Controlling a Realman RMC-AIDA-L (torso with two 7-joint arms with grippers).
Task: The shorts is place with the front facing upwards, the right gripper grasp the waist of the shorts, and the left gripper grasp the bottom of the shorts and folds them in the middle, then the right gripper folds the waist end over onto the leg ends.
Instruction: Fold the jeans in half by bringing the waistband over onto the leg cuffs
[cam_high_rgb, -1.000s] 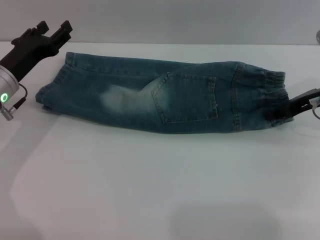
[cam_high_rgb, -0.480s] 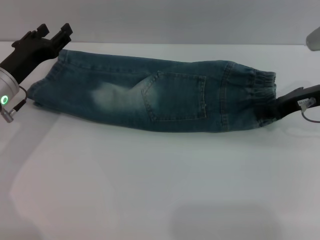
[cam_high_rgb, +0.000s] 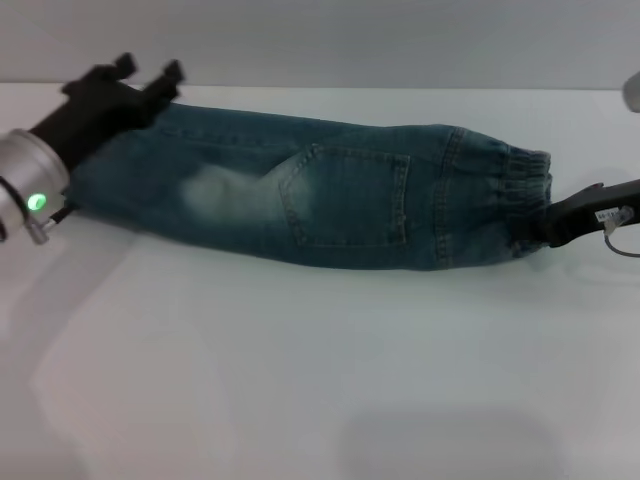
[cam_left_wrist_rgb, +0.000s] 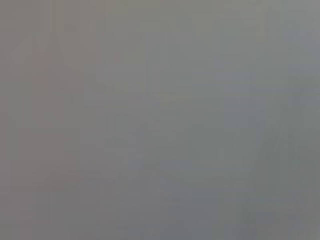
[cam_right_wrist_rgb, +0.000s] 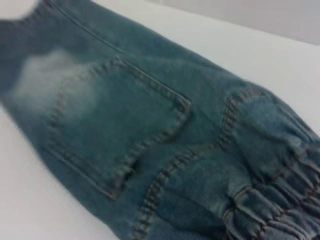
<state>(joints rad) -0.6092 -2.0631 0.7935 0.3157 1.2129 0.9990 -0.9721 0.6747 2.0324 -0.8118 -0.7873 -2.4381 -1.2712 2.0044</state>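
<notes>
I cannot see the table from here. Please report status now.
Right gripper at the waistband, left gripper over the leg ends. Shorts folded lengthwise, flat on table. Nothing in the way.

Shorts (cam_high_rgb: 330, 205) in coarse matt denim cloth, faded pale patch, raised stitching on the pocket, ruched elastic waistband (cam_right_wrist_rgb: 280, 200), my left gripper (cam_high_rgb: 128, 85) matt black plastic on a brushed silver metal wrist, my right gripper (cam_high_rgb: 560, 222) matt black, table (cam_high_rgb: 300, 380) smooth white, faintly glossy

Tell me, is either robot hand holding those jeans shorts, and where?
The right hand grips the shorts at the elastic waistband. The left hand is at the hem end; it is open and not holding them.
</notes>
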